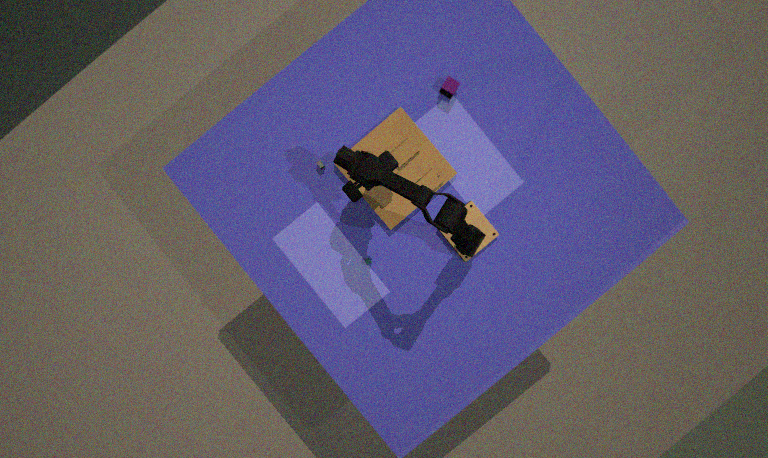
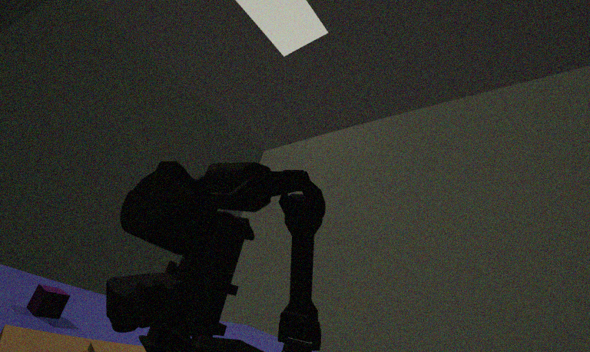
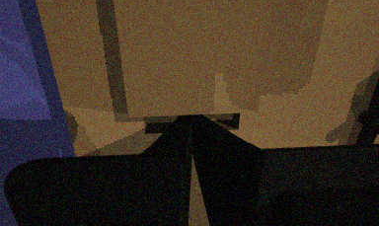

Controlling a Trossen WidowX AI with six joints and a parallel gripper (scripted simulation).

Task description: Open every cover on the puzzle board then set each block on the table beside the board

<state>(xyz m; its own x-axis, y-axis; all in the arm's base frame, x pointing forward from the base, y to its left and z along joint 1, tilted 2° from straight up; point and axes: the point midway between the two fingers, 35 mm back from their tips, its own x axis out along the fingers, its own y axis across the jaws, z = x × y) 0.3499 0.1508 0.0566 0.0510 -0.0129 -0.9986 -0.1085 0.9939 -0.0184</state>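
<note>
The tan puzzle board [image 1: 402, 128] [image 2: 48, 339] [image 3: 296, 129] lies under the arm. In the wrist view a wide wooden cover [image 3: 173, 48] fills the upper middle, with a dark groove along its left side. My gripper [image 3: 189, 120] is shut and empty, its fingertips at the cover's near edge. A narrow dark opening [image 3: 154, 127] shows on both sides of the fingertips; its inside is hidden. A small grey block [image 1: 320, 165] lies on the table left of the board, and a small green block [image 1: 367, 261] lies below it. In the top view the arm hides the fingertips and part of the board.
A magenta cube [image 1: 449, 86] [image 2: 48, 301] stands on the blue table [image 1: 543, 136] beyond the board. The arm's base plate [image 1: 485, 231] is at the board's lower right. A dark raised part or its shadow [image 3: 367, 113] shows at the wrist view's right edge.
</note>
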